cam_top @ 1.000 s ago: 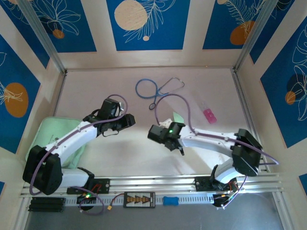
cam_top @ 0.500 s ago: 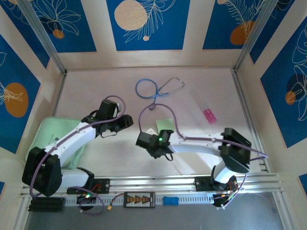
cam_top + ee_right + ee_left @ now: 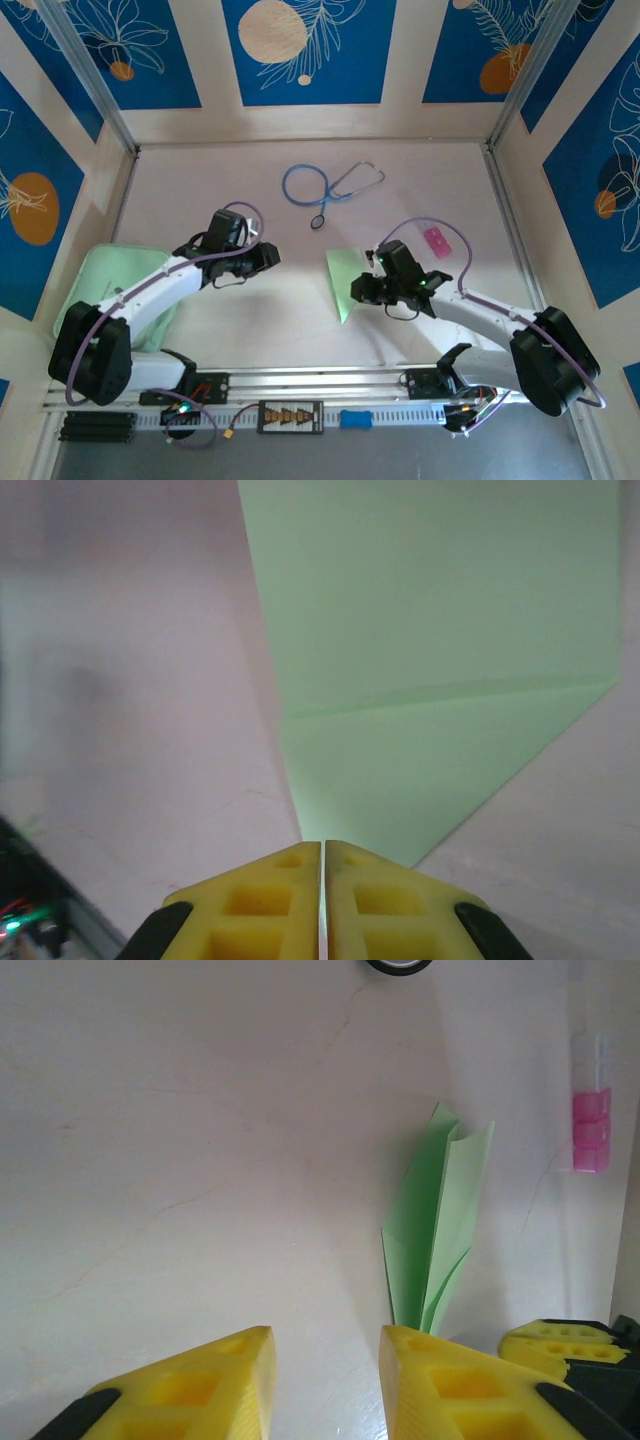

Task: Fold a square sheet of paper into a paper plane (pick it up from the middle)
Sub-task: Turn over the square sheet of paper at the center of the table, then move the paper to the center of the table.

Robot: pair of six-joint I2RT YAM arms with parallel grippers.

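The square sheet of paper is folded into a slim, pointed, pale green paper plane near the table's middle. In the left wrist view the paper plane stands on edge with its layers spread apart. My right gripper is at its right side. In the right wrist view the yellow jaws of the right gripper are shut, with the paper plane beyond them. My left gripper is to the left of the paper and apart from it. In its own view the left gripper is open and holds nothing.
A blue and grey stethoscope lies at the back of the table. A clear tube with a pink end lies right of the paper. A mint-green tray sits under the left arm. The metal rail borders the near edge.
The right arm turned its wrist near the table's middle, and its gripper stayed shut. The left gripper's jaws narrowed a little; that arm barely moved.
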